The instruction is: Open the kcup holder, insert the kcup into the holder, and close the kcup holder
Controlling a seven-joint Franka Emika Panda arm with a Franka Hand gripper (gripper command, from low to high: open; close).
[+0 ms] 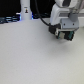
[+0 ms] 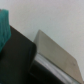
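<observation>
My gripper (image 1: 63, 34) hangs at the exterior view's right, low over the white table. Its fingertips show as small green patches. The wrist view shows a black boxy body, which I take for the kcup holder (image 2: 17, 62), with a grey flat panel (image 2: 56, 52) beside it. A teal-green fingertip (image 2: 4, 27) sits at the picture's edge, touching the black body. The fingers themselves do not show clearly in the exterior view.
A tall white bottle-like object (image 1: 25, 10) stands at the back on the exterior view's left, next to dark clutter along the far edge. The white table (image 1: 30, 57) stretches in front of the arm.
</observation>
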